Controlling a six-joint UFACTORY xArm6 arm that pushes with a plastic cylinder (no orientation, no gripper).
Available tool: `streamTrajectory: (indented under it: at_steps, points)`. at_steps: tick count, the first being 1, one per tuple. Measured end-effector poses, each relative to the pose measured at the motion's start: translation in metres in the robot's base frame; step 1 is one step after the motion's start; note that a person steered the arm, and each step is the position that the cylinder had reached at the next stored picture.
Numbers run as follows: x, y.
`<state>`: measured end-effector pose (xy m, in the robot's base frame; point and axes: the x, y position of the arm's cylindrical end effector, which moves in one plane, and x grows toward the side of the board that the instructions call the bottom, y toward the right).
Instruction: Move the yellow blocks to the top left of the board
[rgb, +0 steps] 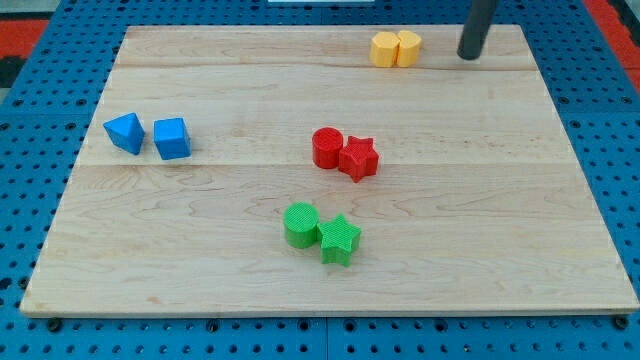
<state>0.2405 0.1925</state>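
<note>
Eight small blocks on a pale wooden board (240, 250), paired by colour, over a blue pegboard surface (30, 120).

Near the view's top, right of centre: yellow hexagonal block (385, 49) and, touching it on the view's right, a second yellow block (408, 47), shape hard to make out, rounded toward one side. Both close to the board's top edge, well apart from the top left corner.

Just beside that pair, to the view's right and apart from it: my tip (469, 55), end of a dark rod coming down from the view's top, at about the same level as the yellow blocks, touching none. No fingers on this arm, so nothing released, clenched or grasped; only the bare rod end.

At the view's left, mid-height: blue triangular block (125, 132) with a blue cube (172, 138) near it on the right, a narrow gap between.

Around the centre: red cylinder (327, 147) touching a red star (358, 158) on its lower right.

Below that, toward the view's bottom: green cylinder (301, 224) touching a green star (340, 240) on its lower right.

Red patches of surface at the view's top corners, beyond the pegboard.
</note>
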Motion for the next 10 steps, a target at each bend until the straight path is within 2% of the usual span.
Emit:
streamTrajectory:
  at_steps: [1,5,6,7,8,9,10]
  points:
    - [0.000,-0.045]
    - [0.000,-0.323]
    - [0.000,-0.332]
    - [0.004,-0.367]
    - [0.012,-0.356]
    - [0.012,-0.257]
    - [-0.019,-0.204]
